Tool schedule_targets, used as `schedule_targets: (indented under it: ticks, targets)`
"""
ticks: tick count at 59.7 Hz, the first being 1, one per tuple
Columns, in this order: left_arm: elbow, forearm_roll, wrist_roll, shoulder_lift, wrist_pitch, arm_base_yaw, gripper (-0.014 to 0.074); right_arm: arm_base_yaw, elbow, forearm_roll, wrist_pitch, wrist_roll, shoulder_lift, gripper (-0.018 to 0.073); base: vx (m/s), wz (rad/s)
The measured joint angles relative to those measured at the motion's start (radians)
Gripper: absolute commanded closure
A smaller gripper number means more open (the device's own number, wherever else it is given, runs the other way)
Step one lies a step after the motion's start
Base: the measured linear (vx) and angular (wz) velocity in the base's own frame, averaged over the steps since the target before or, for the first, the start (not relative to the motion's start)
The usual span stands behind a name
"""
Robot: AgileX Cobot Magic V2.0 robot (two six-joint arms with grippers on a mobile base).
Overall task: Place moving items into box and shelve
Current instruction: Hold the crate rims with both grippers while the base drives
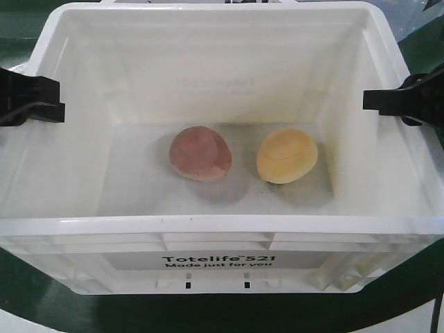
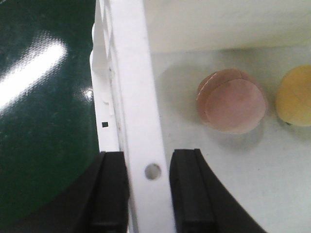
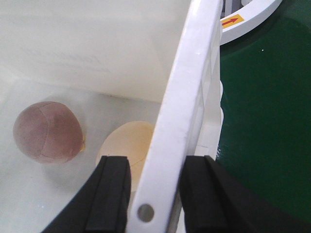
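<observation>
Left gripper (image 2: 149,191) and right gripper (image 3: 154,194) each pinch, seemingly tight, the white crate (image 1: 222,225) rim at frame edges. Reddish-brown lump (image 1: 200,153) and yellow-orange lump (image 1: 286,155) already inside; shelving remains.

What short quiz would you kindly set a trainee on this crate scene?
1. True or false: the reddish-brown lump and the yellow-orange lump both lie inside the white crate.
2. The left tool clamps: A) the crate's rim; B) a lump; C) nothing.
3. Which lump lies nearer the right tool?
Key: 1 true; 2 A; 3 the yellow-orange lump.
</observation>
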Motion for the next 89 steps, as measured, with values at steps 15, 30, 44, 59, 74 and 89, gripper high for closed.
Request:
schedule_targets:
  ticks: [15, 30, 44, 59, 74, 89]
  targets:
    - [0.0, 0.007, 0.0, -0.015, -0.002, 0.0, 0.06, 0.0, 0.0, 0.006, 0.002, 0.0, -0.003, 0.0565, 0.0, 0.0]
    - [0.0, 0.007, 0.0, -0.015, -0.001, 0.0, 0.06, 0.0, 0.0, 0.006, 0.004, 0.0, -0.003, 0.0565, 0.0, 0.0]
    - [0.0, 0.006, -0.002, -0.015, 0.006, 0.0, 0.06, 0.0, 0.0, 0.006, 0.007, 0.0, -0.003, 0.0565, 0.0, 0.0]
    - [0.0, 0.006, -0.002, -0.015, 0.006, 0.0, 0.06, 0.0, 0.0, 0.006, 0.008, 0.0, -0.003, 0.0565, 0.0, 0.0]
    - [0.0, 0.006, -0.002, -0.015, 0.006, 0.0, 0.06, 0.0, 0.0, 0.007, 0.008, 0.0, -0.003, 0.0565, 0.0, 0.0]
    - [0.0, 0.006, -0.002, -0.015, 0.006, 0.0, 0.06, 0.0, 0.0, 0.007, 0.008, 0.0, -0.003, 0.0565, 0.0, 0.0]
